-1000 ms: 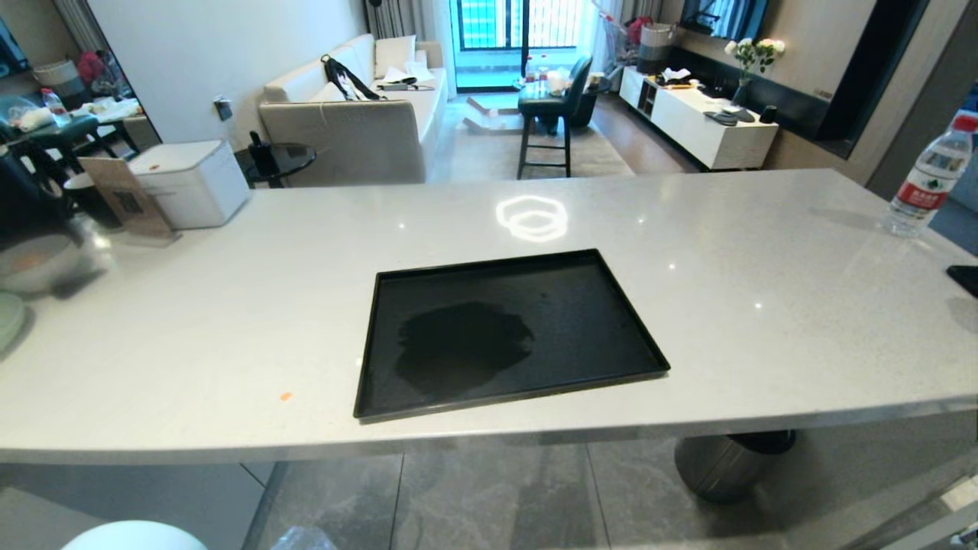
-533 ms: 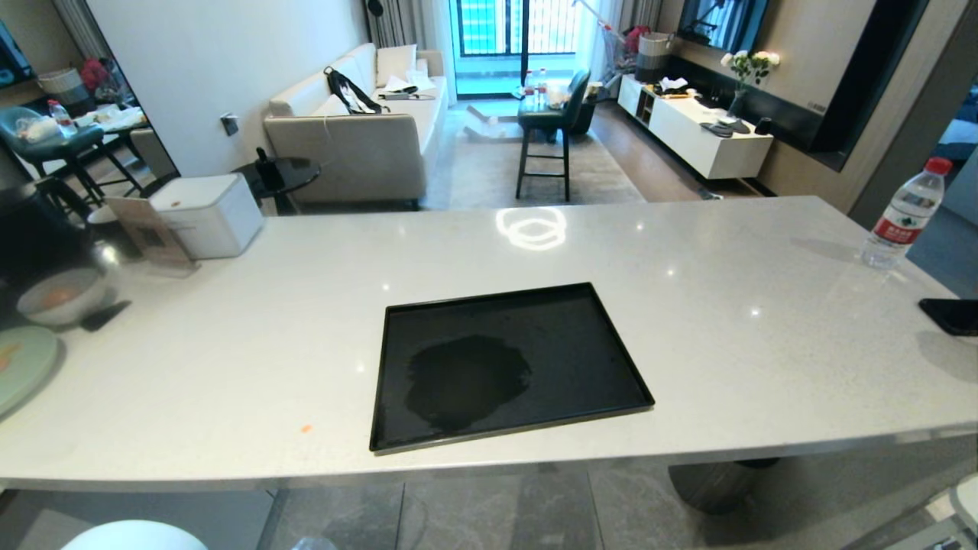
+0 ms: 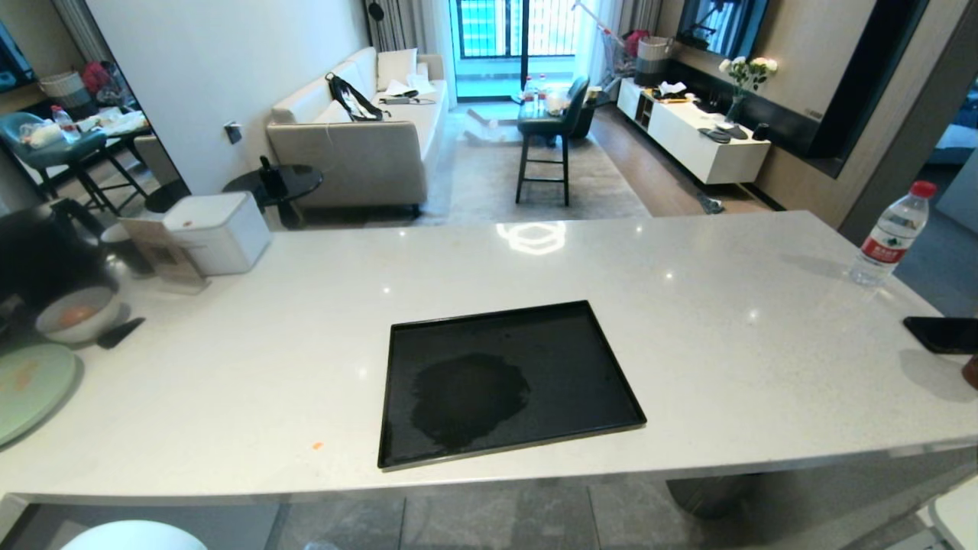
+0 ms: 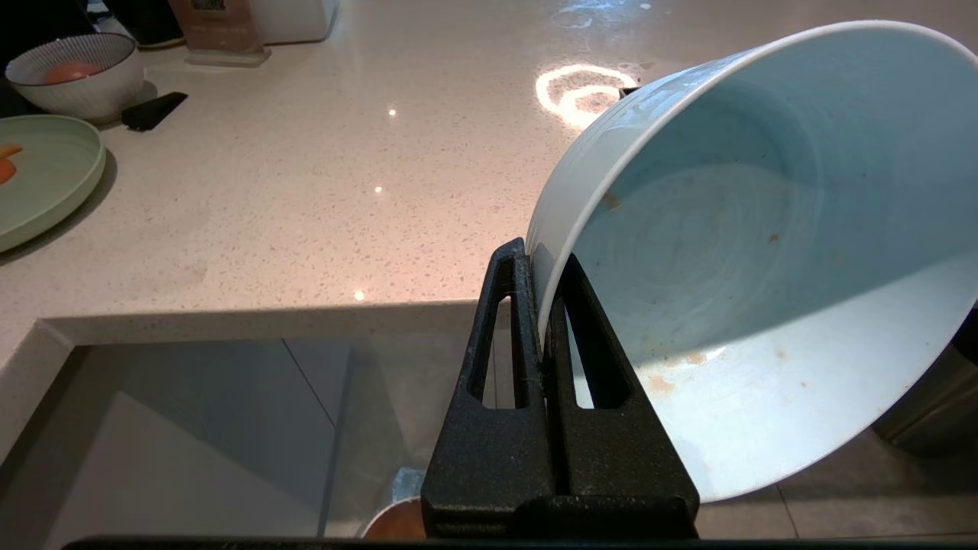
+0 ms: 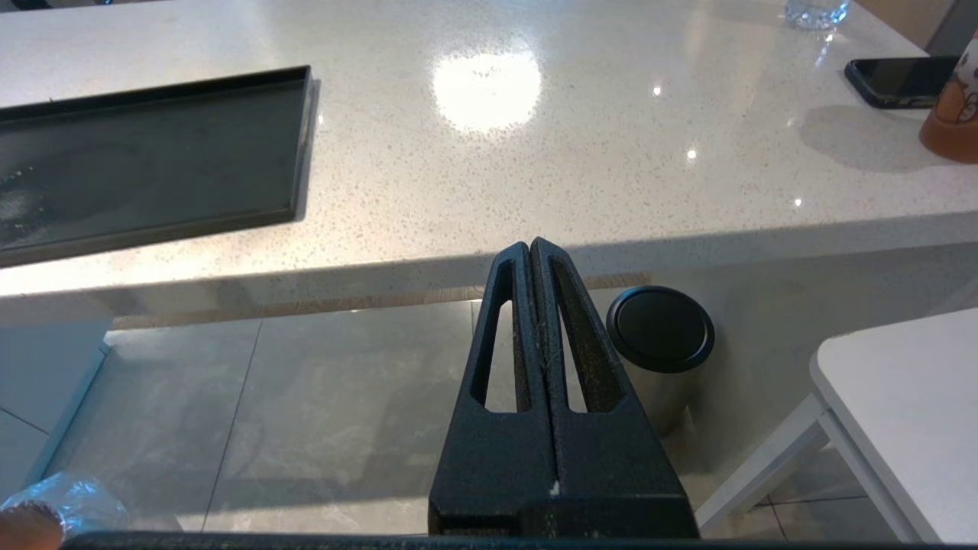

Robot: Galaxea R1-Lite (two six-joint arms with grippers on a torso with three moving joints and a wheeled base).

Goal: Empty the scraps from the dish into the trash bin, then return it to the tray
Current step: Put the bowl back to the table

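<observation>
Whole view shifted w/ my torso; tray point(image 3: 510, 384) sits bare near tabletop point(image 3: 229, 397) front edge. Left end effector point(image 4: 541, 263) pinches emptied dish point(image 4: 764, 252) rim off-edge; right end effector point(image 5: 532, 252) pressed together.

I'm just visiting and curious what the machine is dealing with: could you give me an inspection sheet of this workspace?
Surface: pale speckled counter, one orange crumb.
Job's things: dish emptied, only smears inside; black tray bare; trash bin rim below.
Clutter: green plate, striped bowl, water bottle, phone, white box.
Grippers: left gripper jaws clamped on the dish rim; right gripper shut, empty.
Cables: nothing seen.
Surroundings: sofa, stool.
</observation>
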